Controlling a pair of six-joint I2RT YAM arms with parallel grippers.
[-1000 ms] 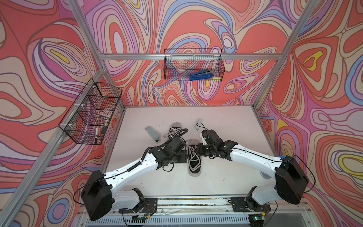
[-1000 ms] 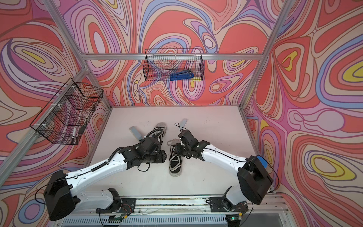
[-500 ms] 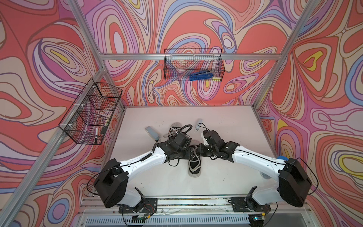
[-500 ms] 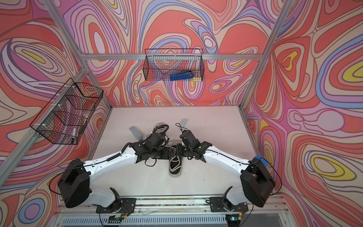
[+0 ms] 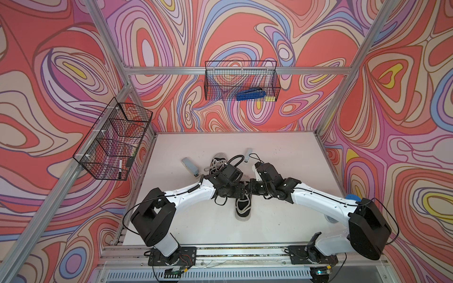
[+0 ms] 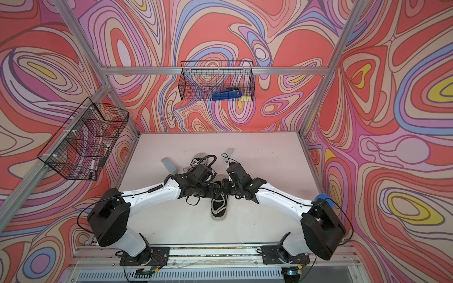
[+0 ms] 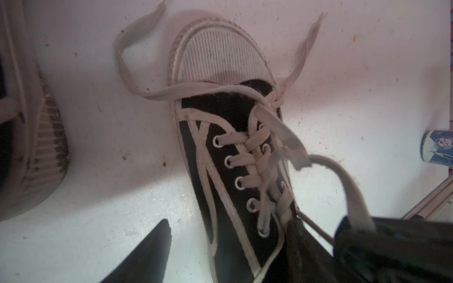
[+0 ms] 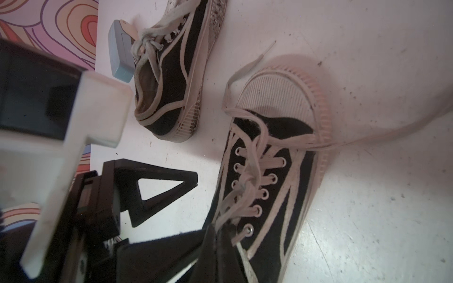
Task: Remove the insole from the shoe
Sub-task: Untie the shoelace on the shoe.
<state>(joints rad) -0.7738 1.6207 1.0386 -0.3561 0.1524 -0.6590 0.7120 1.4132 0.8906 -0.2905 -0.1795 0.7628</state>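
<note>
**Shoe sat between spread left jaws, right jaws clamped at the lacing**

The black shoe (image 5: pixel 242 207) is laid flat on the counter (image 5: pixel 282 156), toe away from the arm bases. Its toe end is covered by both wrists in both top views. The left jaws are released and spread wide. One finger (image 7: pixel 157 245) is seen beside the shoe, clear of its side wall, while the other side is too blurred to be placed. The right jaws are clenched tight at the top end of the laces (image 8: pixel 247 181), though whether any fabric is pinched can't be told. The insole is hidden inside. Compared with a second ago, the left jaws are spread wider and the left arm (image 5: pixel 193 193) is swung in closer. The shoe is hardly shifted.
</note>
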